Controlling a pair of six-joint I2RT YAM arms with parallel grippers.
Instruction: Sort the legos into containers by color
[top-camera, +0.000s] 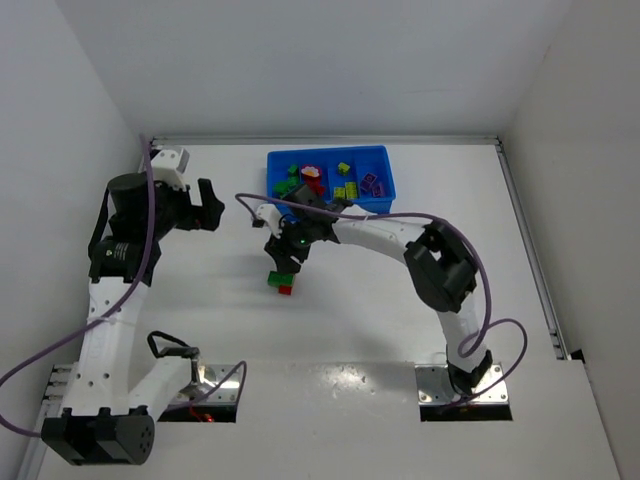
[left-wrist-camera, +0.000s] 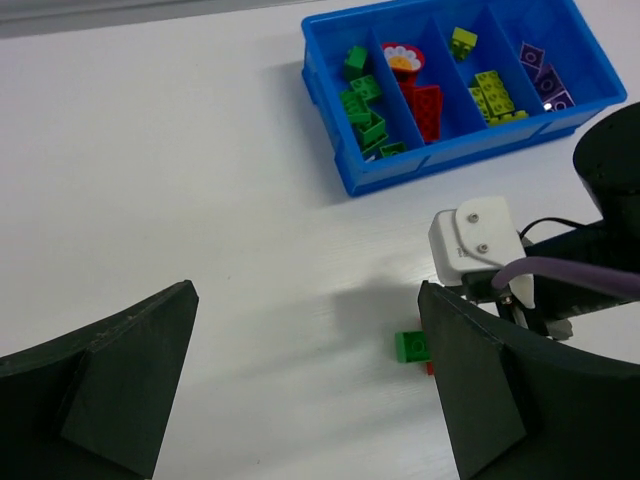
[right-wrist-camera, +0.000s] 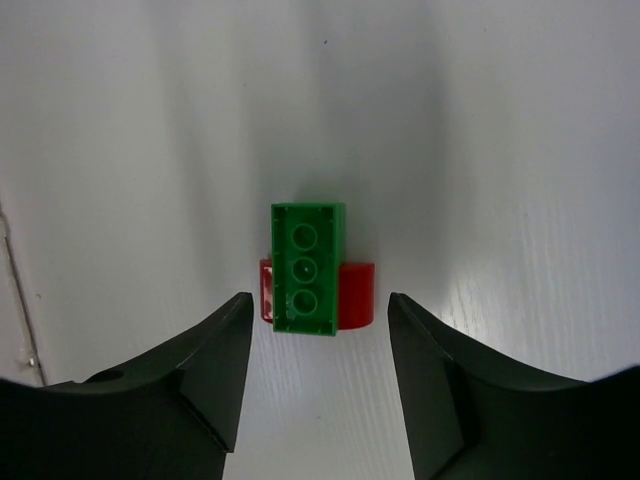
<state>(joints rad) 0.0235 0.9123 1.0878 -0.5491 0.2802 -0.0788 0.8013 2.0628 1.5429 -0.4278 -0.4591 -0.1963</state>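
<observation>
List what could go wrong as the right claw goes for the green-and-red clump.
1. The green brick sits on the red brick. If they are joined, both may lift together, and one colour would land in the wrong tray compartment.
2. The right claw is open, and the red brick sticks out towards both jaws. Closing may catch it and twist or tip the pair.
</observation>
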